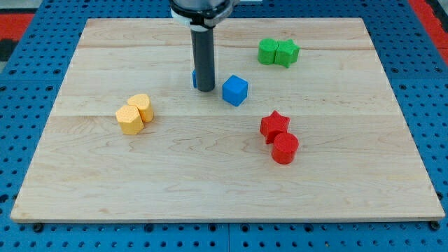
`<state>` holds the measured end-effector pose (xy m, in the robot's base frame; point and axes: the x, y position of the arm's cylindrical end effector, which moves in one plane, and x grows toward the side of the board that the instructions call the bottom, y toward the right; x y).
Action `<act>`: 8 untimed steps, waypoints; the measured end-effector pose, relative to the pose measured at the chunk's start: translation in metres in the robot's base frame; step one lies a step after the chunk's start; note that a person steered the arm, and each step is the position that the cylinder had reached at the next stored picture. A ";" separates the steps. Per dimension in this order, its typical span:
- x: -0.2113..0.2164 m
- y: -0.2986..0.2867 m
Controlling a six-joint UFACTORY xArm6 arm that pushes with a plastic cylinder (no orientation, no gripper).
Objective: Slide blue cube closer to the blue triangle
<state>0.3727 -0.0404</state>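
Dark and straight, the rod comes down from the view's top and my tip (205,89) rests on the wooden board (224,189); it is a bare rod end with nothing to open or close, and it holds nothing. Just beside my tip, toward the view's right and apart from it, sits the blue cube (235,90), a small glossy block with one corner turned toward the view's bottom, so its faces stand diagonal to the board's edges; no long axis can be made out. Behind the rod, on the view's left of my tip, a sliver of the blue triangle (194,78) peeks out, mostly hidden. So the rod stands between the two blue blocks. Farther from my tip: two touching green blocks (278,52) up right, a red star (274,125) touching a red cylinder (285,148) down right, two touching yellow blocks (134,113) down left
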 end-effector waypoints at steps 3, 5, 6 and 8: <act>0.026 -0.020; 0.060 0.060; 0.059 0.102; 0.011 0.049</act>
<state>0.3841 0.0085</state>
